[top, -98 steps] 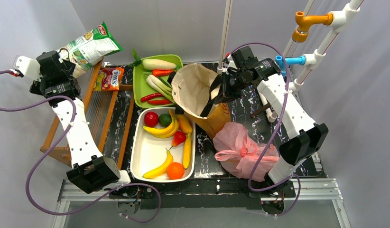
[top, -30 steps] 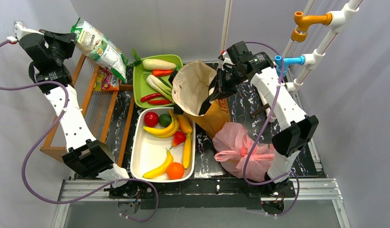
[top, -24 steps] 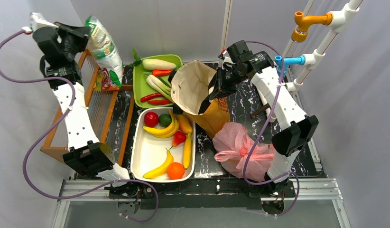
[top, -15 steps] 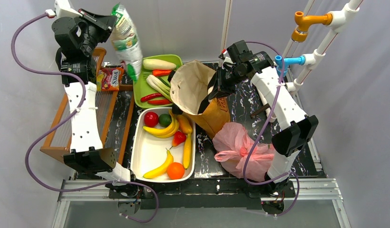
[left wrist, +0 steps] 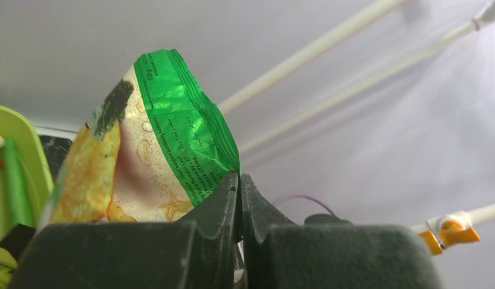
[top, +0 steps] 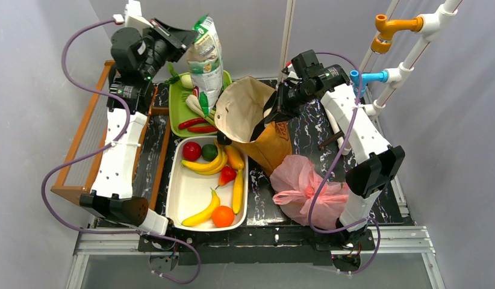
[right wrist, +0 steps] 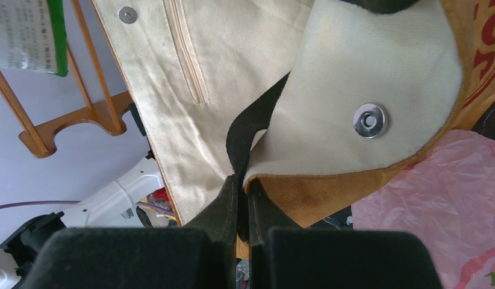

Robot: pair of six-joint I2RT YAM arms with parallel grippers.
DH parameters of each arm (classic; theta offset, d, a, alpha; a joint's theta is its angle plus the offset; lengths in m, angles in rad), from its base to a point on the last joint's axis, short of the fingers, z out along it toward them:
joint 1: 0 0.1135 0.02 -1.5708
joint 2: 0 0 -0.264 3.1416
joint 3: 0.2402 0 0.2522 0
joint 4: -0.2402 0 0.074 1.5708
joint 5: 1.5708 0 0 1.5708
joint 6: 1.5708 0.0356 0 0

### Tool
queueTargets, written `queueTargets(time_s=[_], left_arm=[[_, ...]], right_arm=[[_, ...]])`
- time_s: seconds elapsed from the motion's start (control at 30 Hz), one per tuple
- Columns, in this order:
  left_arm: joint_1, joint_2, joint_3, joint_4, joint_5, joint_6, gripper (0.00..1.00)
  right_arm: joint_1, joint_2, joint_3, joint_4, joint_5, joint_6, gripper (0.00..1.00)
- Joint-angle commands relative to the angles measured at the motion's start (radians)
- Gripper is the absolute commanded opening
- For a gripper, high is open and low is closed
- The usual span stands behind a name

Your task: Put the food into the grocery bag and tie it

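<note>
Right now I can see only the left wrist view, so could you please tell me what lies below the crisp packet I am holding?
Observer: In the top view the crisp packet hangs from the left end effector over the green tray, just left of the brown cloth bag.
Operator: Thank you. Is that bag's mouth open?
Observer: Yes. The right end effector is shut on its rim beside the black strap, and the mouth gapes toward the packet.
Operator: And where is the pink grocery bag?
Observer: The pink grocery bag lies near the right arm's base, while the toy fruit sits in the white tray.
</note>
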Motion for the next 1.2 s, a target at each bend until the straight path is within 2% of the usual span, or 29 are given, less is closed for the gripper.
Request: queueTargets(time_s=[0.0, 0.3, 0.83, 1.17], left_arm=[[-0.087, -0.06, -0.01, 0.092, -0.024, -0.022, 0.0], [-0.152, -0.049, 0.087, 0.078, -0.023, -0.044, 0.0], [-0.215, -0.07, 0.006, 0.174, 0.034, -0.182, 0.0], [-0.246, -0.067, 0.083, 0.167, 0.027, -0.181, 0.0]], right_arm=[[-0.023, 0.0, -0.002, 0.024, -0.037, 0.028, 0.01], [-0.038, -0.041, -0.062, 0.047, -0.039, 0.036, 0.01], [-0.057, -0.06, -0.083, 0.055, -0.056, 0.03, 0.01], [-0.068, -0.065, -0.098, 0.062, -0.057, 0.026, 0.01]])
